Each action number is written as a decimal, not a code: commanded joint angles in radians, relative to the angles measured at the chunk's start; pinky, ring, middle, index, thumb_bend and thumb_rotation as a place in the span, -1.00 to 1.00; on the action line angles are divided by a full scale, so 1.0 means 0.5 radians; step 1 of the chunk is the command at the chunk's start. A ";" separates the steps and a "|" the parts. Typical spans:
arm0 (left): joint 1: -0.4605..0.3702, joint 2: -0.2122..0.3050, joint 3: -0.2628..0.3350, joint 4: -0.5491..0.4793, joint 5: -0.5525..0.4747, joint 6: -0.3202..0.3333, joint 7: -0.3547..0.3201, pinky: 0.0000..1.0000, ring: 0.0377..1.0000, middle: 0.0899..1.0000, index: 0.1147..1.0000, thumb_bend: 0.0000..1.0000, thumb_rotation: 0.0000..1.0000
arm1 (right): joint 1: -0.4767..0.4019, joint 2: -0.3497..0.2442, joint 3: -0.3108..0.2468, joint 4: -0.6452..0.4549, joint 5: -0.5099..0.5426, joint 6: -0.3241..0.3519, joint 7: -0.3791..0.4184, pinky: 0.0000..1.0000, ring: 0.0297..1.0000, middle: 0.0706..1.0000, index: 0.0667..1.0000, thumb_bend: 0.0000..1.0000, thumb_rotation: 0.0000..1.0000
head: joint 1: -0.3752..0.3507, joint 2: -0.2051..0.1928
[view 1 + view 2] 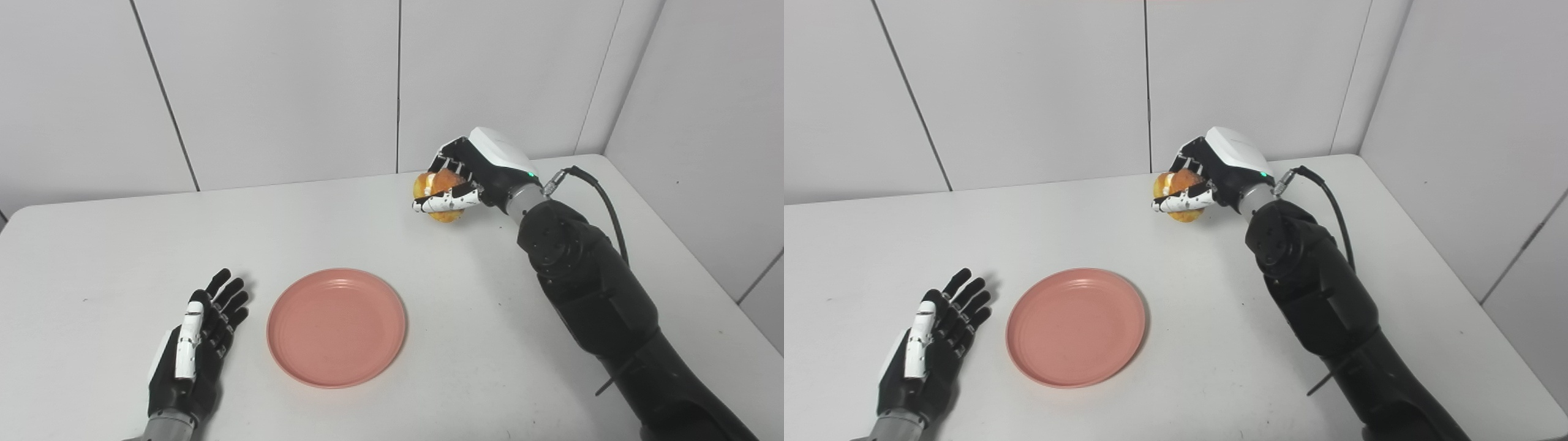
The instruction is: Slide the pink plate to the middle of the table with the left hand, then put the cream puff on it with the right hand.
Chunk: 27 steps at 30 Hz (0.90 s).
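Observation:
The pink plate (336, 327) lies empty on the white table (429, 294), near the front middle. My left hand (195, 346) rests open and flat on the table just left of the plate, not touching it. My right hand (468, 177) is at the back of the table, right of centre, with its fingers closed around the golden cream puff (442, 185). The puff is lifted above the table surface. In the right eye view the plate (1075, 326) and the puff (1179, 185) show the same way.
White wall panels stand behind the table and along its right side. The table's right edge (692, 269) runs close to my right arm. A black cable (603, 196) loops from the right wrist.

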 commanded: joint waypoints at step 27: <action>0.196 -0.221 -0.290 -0.330 0.746 -0.257 0.338 0.82 0.82 0.82 0.78 0.03 1.00 | 0.048 0.233 0.488 -0.145 -0.060 -0.129 0.240 -0.42 -0.30 -0.18 0.09 -0.22 -0.62 | 0.390 0.104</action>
